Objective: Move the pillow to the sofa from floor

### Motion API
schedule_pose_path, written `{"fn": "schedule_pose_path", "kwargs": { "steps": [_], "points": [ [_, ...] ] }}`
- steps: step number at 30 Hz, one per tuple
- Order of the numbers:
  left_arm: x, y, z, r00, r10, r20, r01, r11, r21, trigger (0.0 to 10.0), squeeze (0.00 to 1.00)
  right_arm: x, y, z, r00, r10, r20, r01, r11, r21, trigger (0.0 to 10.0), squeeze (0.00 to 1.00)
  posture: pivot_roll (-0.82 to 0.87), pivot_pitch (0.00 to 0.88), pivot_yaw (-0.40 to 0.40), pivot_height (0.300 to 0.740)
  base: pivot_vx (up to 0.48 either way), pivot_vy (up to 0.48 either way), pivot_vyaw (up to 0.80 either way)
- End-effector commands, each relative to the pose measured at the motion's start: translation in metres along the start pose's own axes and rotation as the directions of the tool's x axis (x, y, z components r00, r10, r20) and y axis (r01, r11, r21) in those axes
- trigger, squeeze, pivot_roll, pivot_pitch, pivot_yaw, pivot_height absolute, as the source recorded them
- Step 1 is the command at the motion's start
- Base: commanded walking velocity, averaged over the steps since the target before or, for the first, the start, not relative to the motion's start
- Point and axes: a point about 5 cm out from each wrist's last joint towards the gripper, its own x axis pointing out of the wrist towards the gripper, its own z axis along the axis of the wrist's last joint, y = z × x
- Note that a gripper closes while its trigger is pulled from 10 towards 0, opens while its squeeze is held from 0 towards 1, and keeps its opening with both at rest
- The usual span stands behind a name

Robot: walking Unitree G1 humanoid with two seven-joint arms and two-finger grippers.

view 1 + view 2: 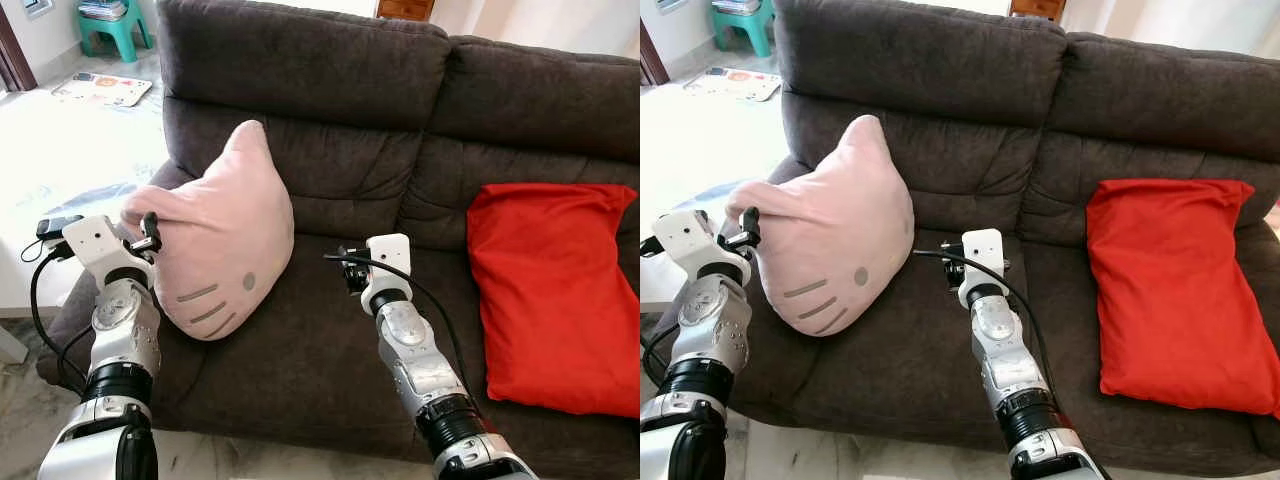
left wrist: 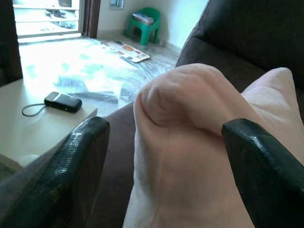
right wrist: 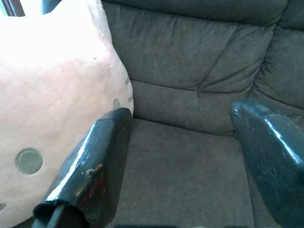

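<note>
The pink pillow (image 1: 215, 245) stands on the sofa (image 1: 300, 350) at the seat's left end, leaning on the backrest, its long axis running from its pointed top down to the seat. The left hand (image 1: 148, 232) sits at the pillow's upper left corner, fingers (image 2: 71, 166) spread around a bunched fold without pinching it. The right hand (image 1: 350, 270) hovers over the middle of the seat, fingers (image 3: 95, 161) spread and empty, the pillow just to its left. The left hand is nearer. The move looks nearly done; drawing back comes next. Count: one pink pillow, one red pillow (image 1: 550, 290) at the right end, two hands.
</note>
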Motion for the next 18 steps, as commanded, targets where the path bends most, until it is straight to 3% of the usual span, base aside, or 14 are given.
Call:
{"fn": "schedule_pose_path", "kwargs": {
  "steps": [1, 2, 5, 7, 8, 9, 11, 12, 16, 17, 18],
  "points": [
    [-0.005, -0.008, -0.003, 0.999, -0.047, -0.007, 0.048, 0.997, 0.066, 10.0, 0.00, 0.000, -0.002, 0.000, 1.000, -0.009, 0.001, 0.009, 1.000, 0.000, 10.0, 0.00, 0.14, 0.065, -0.110, 0.740, 0.000, 0.000, 0.00],
    [-0.012, -0.012, -0.006, 0.994, -0.105, -0.001, 0.104, 0.983, 0.151, 10.0, 0.00, -0.001, -0.004, 0.001, 1.000, -0.011, 0.019, 0.011, 1.000, 0.008, 10.0, 0.00, 0.14, 0.065, -0.109, 0.740, 0.000, 0.000, 0.00],
    [-0.024, -0.016, -0.009, 0.981, -0.195, 0.017, 0.182, 0.941, 0.286, 10.0, 0.00, -0.005, -0.008, 0.004, 0.998, -0.013, 0.062, 0.012, 1.000, 0.017, 10.0, 0.00, 0.14, 0.066, -0.106, 0.740, 0.000, 0.000, 0.00],
    [-0.025, -0.016, -0.010, 0.979, -0.203, 0.019, 0.189, 0.936, 0.299, 10.0, 0.00, -0.005, -0.009, 0.004, 0.998, -0.013, 0.067, 0.012, 1.000, 0.017, 10.0, 0.00, 0.14, 0.066, -0.106, 0.740, 0.000, 0.000, 0.00],
    [-0.031, -0.017, -0.009, 0.972, -0.233, 0.034, 0.209, 0.920, 0.330, 10.0, 0.00, -0.007, -0.016, 0.006, 0.995, -0.020, 0.097, 0.018, 1.000, 0.021, 10.0, 0.00, 0.14, 0.066, -0.106, 0.740, 0.000, 0.000, 0.00],
    [-0.043, -0.017, -0.008, 0.959, -0.279, 0.057, 0.239, 0.897, 0.372, 10.0, 0.00, -0.012, -0.032, 0.008, 0.988, -0.053, 0.146, 0.048, 0.998, 0.036, 10.0, 0.00, 0.15, 0.073, -0.099, 0.740, 0.000, 0.000, 0.00],
    [-0.048, -0.017, -0.008, 0.953, -0.297, 0.061, 0.250, 0.886, 0.391, 10.0, 0.00, -0.015, -0.040, 0.008, 0.984, -0.071, 0.161, 0.066, 0.997, 0.037, 10.0, 0.00, 0.15, 0.071, -0.096, 0.740, 0.000, 0.000, 0.00],
    [-0.054, -0.015, -0.011, 0.950, -0.308, 0.052, 0.261, 0.874, 0.410, 10.0, 0.00, -0.019, -0.051, 0.007, 0.981, -0.096, 0.171, 0.092, 0.995, 0.031, 10.0, 0.00, 0.15, 0.074, -0.093, 0.740, 0.000, 0.000, 0.00],
    [-0.063, -0.004, -0.024, 0.962, -0.274, 0.001, 0.249, 0.873, 0.419, 10.0, 0.00, -0.029, -0.080, -0.004, 0.973, -0.174, 0.150, 0.175, 0.984, 0.007, 10.0, 0.00, 0.14, 0.072, -0.088, 0.740, 0.000, 0.000, 0.00],
    [-0.066, 0.003, -0.027, 0.969, -0.245, -0.015, 0.228, 0.874, 0.428, 10.0, 0.00, -0.040, -0.101, -0.018, 0.965, -0.238, 0.112, 0.237, 0.971, 0.017, 10.0, 0.00, 0.14, 0.072, -0.082, 0.740, 0.000, 0.000, 0.00],
    [-0.067, 0.005, -0.028, 0.972, -0.236, -0.019, 0.221, 0.875, 0.430, 10.0, 0.00, -0.044, -0.107, -0.022, 0.962, -0.255, 0.101, 0.254, 0.967, 0.020, 10.0, 0.00, 0.15, 0.072, -0.081, 0.740, 0.000, 0.000, 0.00]
  ]
}}
